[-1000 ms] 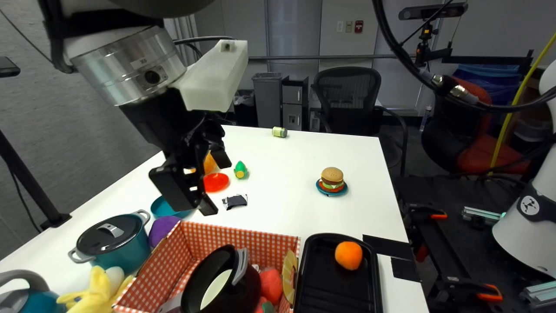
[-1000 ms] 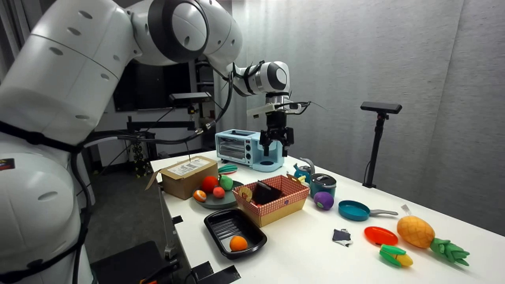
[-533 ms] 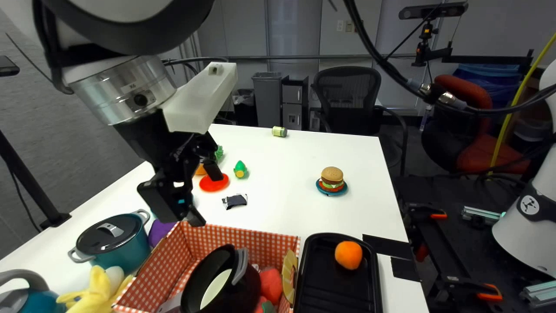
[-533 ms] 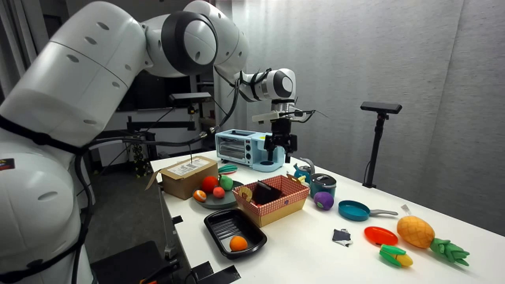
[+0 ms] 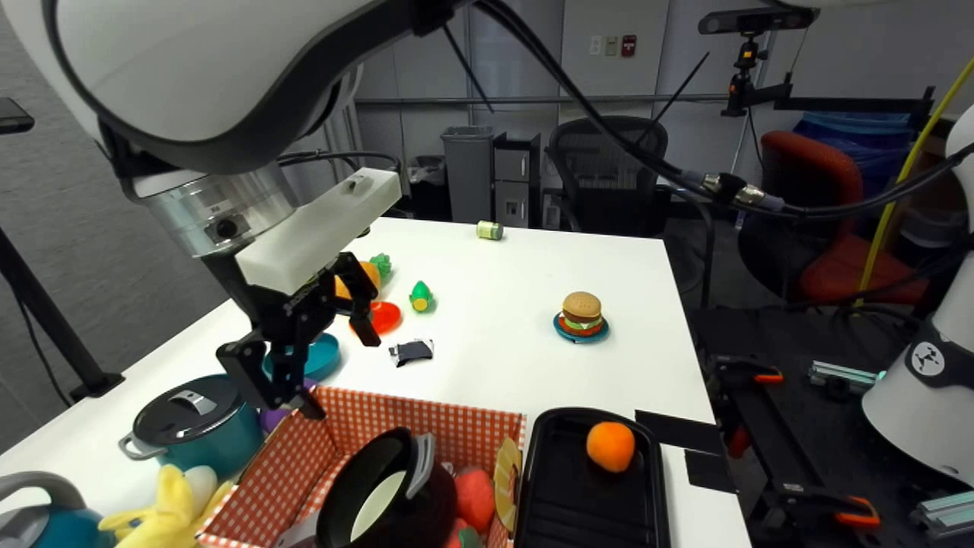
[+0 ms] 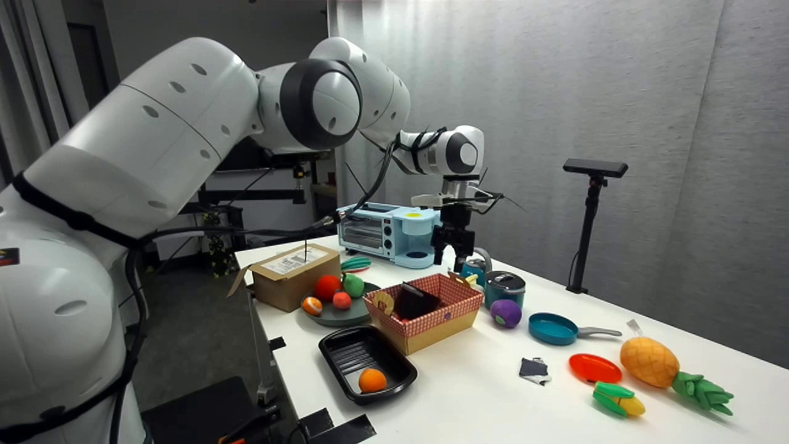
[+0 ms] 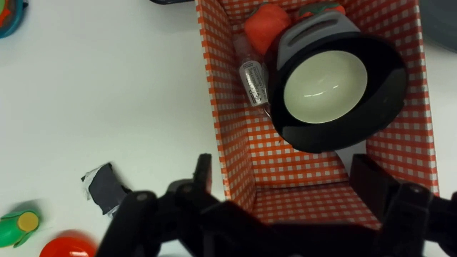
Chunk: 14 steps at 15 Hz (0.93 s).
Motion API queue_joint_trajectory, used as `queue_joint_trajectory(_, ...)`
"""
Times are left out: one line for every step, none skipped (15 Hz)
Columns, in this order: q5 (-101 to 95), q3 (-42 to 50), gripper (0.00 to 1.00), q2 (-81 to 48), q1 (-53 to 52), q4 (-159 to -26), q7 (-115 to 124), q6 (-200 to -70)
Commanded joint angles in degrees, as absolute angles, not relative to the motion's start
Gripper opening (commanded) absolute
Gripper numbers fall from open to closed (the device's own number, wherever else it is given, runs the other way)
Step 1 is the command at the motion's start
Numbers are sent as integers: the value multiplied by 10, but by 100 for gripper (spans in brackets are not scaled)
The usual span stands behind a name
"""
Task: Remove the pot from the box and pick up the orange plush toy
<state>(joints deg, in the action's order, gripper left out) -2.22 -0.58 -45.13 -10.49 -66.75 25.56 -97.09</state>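
Tilted inside the red checked box (image 5: pixel 411 411) rests the black pot (image 5: pixel 437 491), its pale inside and a grey handle showing in the wrist view. Reddish plush toys lie in the box against the pot (image 7: pixel 342 134); one (image 7: pixel 267 28) shows beside its handle. An orange ball (image 5: pixel 611 447) sits in the black tray, and an orange pineapple plush (image 6: pixel 650 362) lies on the table; I cannot tell which is the orange plush toy. My gripper (image 5: pixel 341 373) is open above the box's edge, apart from the pot, nothing between its fingers (image 7: pixel 204 171).
Beside the box stand the teal lidded pot (image 5: pixel 202 426), a kettle (image 5: pixel 57 521) and a yellow plush (image 5: pixel 167 514). The black tray (image 5: pixel 586 510) adjoins the box's opposite side. A cardboard carton (image 6: pixel 293 280) and a light-blue oven (image 6: pixel 370 234) stand farther along the table.
My gripper has come down toward the box, drifting right in an exterior view and slightly left in an exterior view. It has stayed open; the pot and box have not moved.
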Motion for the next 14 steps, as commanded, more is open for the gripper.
queue_joint_trajectory(4,7,100,-485,-108,-618,316,-948)
queue_joint_trajectory(2,10,100,-482,-111,-622,329,-942)
queue_joint_trajectory(-1,11,100,-477,-115,-628,342,-937)
queue_joint_trajectory(-4,12,100,-471,-119,-636,355,-930)
queue_joint_trajectory(-5,11,100,-467,-121,-639,366,-922)
queue_joint_trajectory(-6,11,100,-462,-124,-644,378,-910)
queue_joint_trajectory(-5,10,100,-460,-126,-646,387,-899)
queue_joint_trajectory(-5,9,100,-457,-129,-649,398,-886)
queue_joint_trajectory(-5,8,100,-456,-130,-651,407,-875)
queue_joint_trajectory(-3,7,100,-455,-130,-653,413,-867)
queue_joint_trajectory(-1,6,100,-455,-130,-653,418,-860)
queue_joint_trajectory(1,4,100,-456,-128,-654,419,-856)
queue_joint_trajectory(1,3,100,-458,-127,-654,418,-856)
queue_joint_trajectory(6,1,100,-461,-123,-653,417,-859)
